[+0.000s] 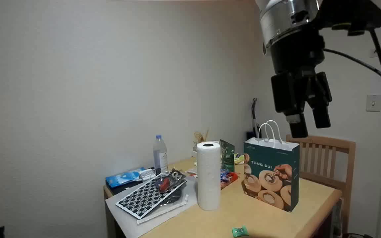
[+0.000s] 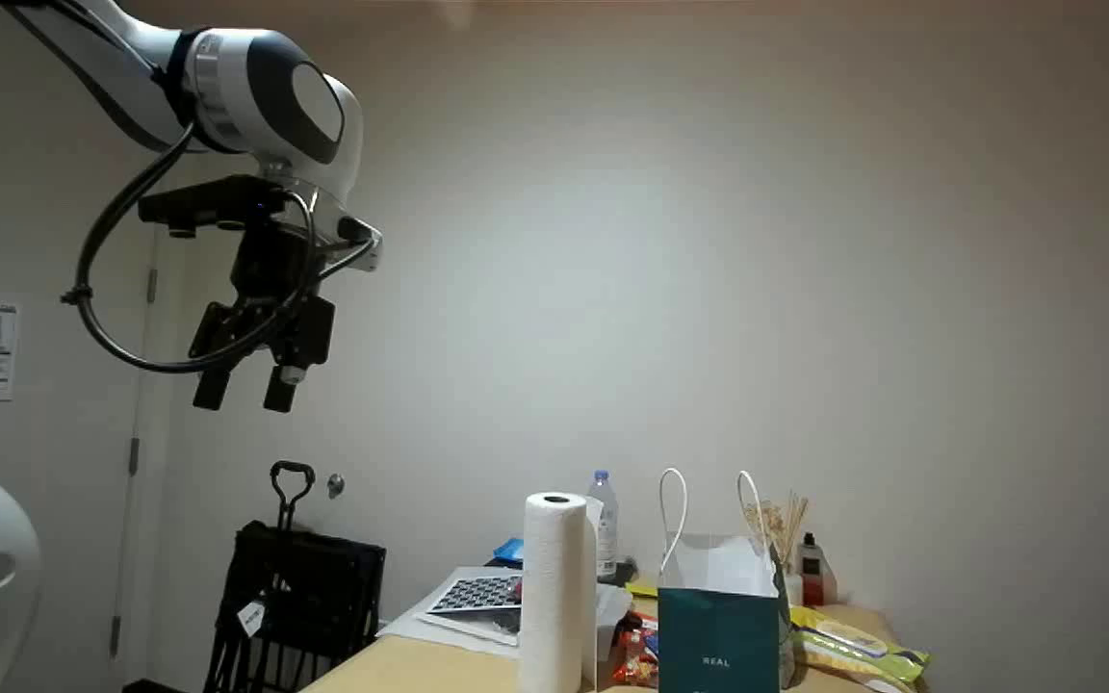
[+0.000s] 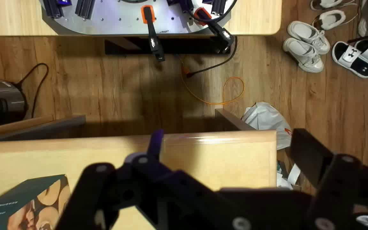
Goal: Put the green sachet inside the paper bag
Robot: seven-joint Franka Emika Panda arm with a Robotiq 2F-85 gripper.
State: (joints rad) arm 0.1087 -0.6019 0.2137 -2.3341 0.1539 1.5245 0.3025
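The green sachet (image 1: 240, 231) lies flat on the near part of the wooden table in an exterior view. It does not show in the wrist view. The paper bag (image 1: 271, 175) stands upright on the table with its white loop handles up. It also shows in an exterior view (image 2: 718, 635), cut off at the bottom, and at the lower left of the wrist view (image 3: 24, 204). My gripper (image 1: 310, 124) is high above the table, pointing down, with its fingers apart and nothing between them. It shows the same in an exterior view (image 2: 245, 391) and the wrist view (image 3: 233, 150).
A white paper towel roll (image 1: 208, 178) stands beside the bag. A checkered board (image 1: 149, 195), a plastic bottle (image 1: 160, 155) and snack packets (image 1: 227, 178) lie or stand behind it. A wooden chair (image 1: 326, 158) is behind the bag. The table edge (image 3: 219, 138) crosses the wrist view.
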